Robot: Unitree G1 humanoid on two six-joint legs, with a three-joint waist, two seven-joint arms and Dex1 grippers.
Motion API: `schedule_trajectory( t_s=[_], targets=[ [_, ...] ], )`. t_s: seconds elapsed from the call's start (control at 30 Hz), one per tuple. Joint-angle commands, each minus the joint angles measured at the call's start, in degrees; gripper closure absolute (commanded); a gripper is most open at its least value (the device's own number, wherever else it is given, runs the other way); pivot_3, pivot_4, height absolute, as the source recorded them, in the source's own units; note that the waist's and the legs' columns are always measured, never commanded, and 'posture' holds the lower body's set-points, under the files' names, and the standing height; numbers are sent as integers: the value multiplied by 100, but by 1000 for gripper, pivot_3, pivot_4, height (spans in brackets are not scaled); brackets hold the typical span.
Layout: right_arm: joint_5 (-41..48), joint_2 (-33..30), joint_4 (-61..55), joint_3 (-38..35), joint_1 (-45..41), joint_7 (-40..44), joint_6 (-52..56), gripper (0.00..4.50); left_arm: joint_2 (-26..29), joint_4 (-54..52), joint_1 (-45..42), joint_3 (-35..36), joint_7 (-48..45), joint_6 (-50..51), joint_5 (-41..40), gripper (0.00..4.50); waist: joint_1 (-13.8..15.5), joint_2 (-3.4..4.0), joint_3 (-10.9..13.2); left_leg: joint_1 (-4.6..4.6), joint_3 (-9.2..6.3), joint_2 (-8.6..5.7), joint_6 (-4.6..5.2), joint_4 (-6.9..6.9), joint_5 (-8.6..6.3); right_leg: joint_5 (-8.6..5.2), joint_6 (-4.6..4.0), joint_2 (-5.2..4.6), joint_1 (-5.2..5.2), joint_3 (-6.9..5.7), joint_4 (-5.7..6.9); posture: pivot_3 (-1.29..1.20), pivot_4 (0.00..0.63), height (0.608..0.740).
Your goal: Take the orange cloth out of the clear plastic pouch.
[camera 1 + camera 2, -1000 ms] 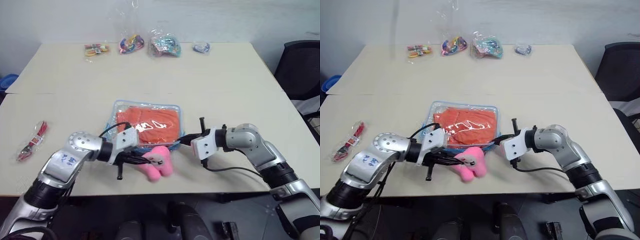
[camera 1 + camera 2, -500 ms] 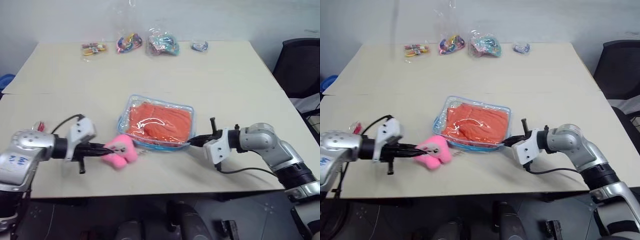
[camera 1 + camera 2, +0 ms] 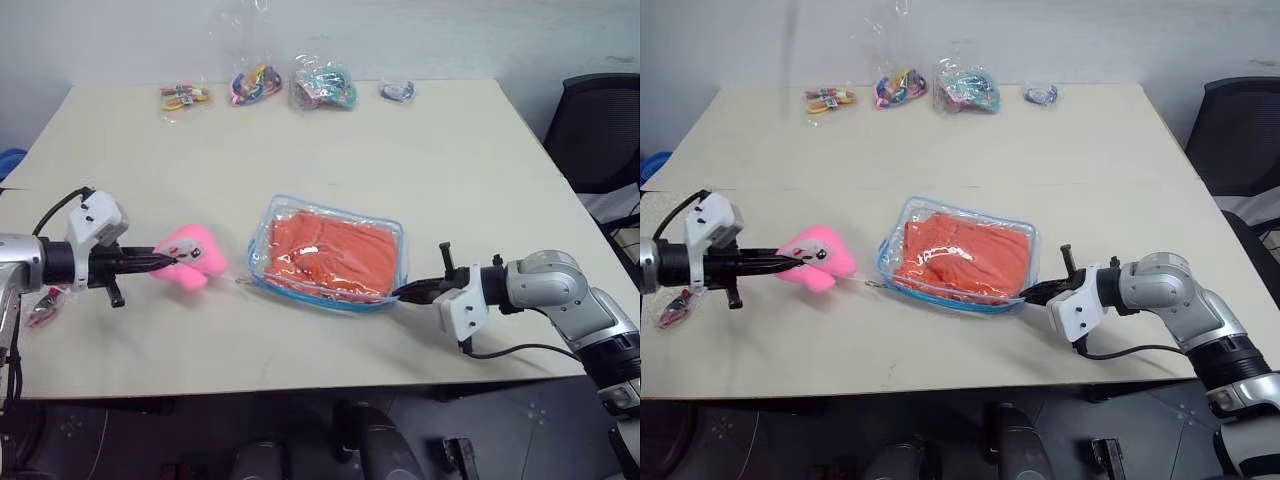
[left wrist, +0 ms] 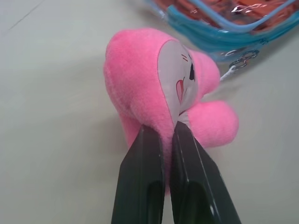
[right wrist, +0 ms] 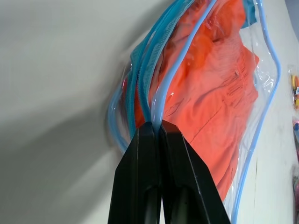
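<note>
The orange cloth [image 3: 335, 255] lies folded inside the clear plastic pouch [image 3: 262, 240], which rests flat at the table's middle with blue trim around its edge. My right gripper [image 3: 405, 292] is shut on the pouch's blue-trimmed near right corner; the right wrist view shows the trim [image 5: 163, 70] pinched at the gripper [image 5: 154, 125]. Left of the pouch, my left gripper [image 3: 165, 262] is shut on a pink plush toy [image 3: 190, 250] and holds it just above the table. The left wrist view shows the plush [image 4: 140, 79] clamped between the black fingers [image 4: 140, 177].
Several small bags of colourful trinkets [image 3: 325, 88] line the table's far edge. A red packet [image 3: 45, 305] lies by the left edge under my left arm. A black chair [image 3: 600, 130] stands to the right. The pouch's zip pull [image 4: 238, 65] trails toward the plush.
My left gripper has carried the pink plush well to the left, away from the pouch. The right gripper has drawn back to the right, dragging the pouch a little that way.
</note>
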Motion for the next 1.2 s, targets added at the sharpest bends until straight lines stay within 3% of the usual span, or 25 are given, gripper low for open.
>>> schedule_trajectory(
  t_s=[0.03, 0.1, 0.2, 0.4, 0.57, 0.6, 0.73, 0.9, 0.97, 1.03, 1.2],
  targets=[
    [252, -55, -338, -237, 74, 7, 196, 4483, -246, -68, -22, -225, 62, -53, 77, 4500, 4, 0, 0, 3, 1, -1, 0, 0, 0, 0, 0, -3, 2, 1, 2, 0, 150, 740],
    [342, -22, -445, -243, 110, 24, 399, 4483, -454, -126, 3, -369, 100, 7, 93, 4500, 6, 0, 0, 0, 1, -2, 0, 0, 0, 0, 1, -5, 0, 0, 2, 0, 150, 740],
    [406, 3, -595, -261, 161, 24, 689, 3800, -703, -125, 148, -601, 151, -173, 239, 3655, 3, 0, 0, 0, 1, -2, 0, 0, 0, 1, 1, -7, 0, 0, 3, 0, 150, 740],
    [551, -141, -1050, -480, 481, -31, 1185, 1790, -650, -92, 205, -462, 67, -311, 217, 1828, 11, 0, 0, 5, -1, -6, 1, 1, 0, 1, 1, -11, 3, 0, 7, 0, 150, 740],
    [1239, -270, -1995, -1173, 1141, -218, 2429, 94, -403, 512, -44, -220, 323, -681, 459, 302, 26, 0, 0, 2, -6, -6, 1, 1, 0, 1, 2, -13, 2, -4, 4, 0, 150, 740],
    [1418, -271, -2220, -1338, 1285, -290, 2759, 0, -345, 620, -116, -153, 285, -705, 422, 19, 28, 0, 0, 1, -6, -6, 1, 1, 0, 1, 2, -13, 1, -5, 4, 0, 150, 740],
    [2830, -406, -3377, -2093, 1975, -492, 4666, 0, -219, 368, -506, 156, -114, -481, -106, 19, 37, -1, -1, -1, -12, -5, 2, 2, 0, 1, 2, -13, 3, -9, 4, 0, 150, 740],
    [4225, -562, -4404, -2899, 2638, -723, 6293, 0, 21, -497, -920, -216, -803, -454, -217, 19, 73, -3, -2, -4, -13, -7, 5, 2, -3, 2, 4, -13, 7, -11, -2, 0, 150, 740],
    [4713, -604, -4676, -3167, 2857, -739, 6766, 0, -78, -762, -1152, -552, -840, -796, 56, 19, 118, -3, -2, 1, -13, -10, 5, 2, -3, 2, 4, -12, 14, -10, -3, 0, 150, 740],
    [4924, -561, -4848, -3332, 2978, -847, 7033, 0, -145, -838, -1211, -1080, -775, -1952, 838, 19, 152, -2, -2, 2, -12, -12, 5, 2, -3, 3, 6, -8, 16, -5, -3, 0, 150, 740],
    [5010, -407, -5166, -3418, 3052, -1181, 7338, 0, -979, -470, -1737, -1903, -113, -3310, 1937, 19, 194, -5, -2, -3, -9, -13, 6, 2, -3, 9, 15, 0, 40, 3, -13, 0, 150, 740]
  ],
)
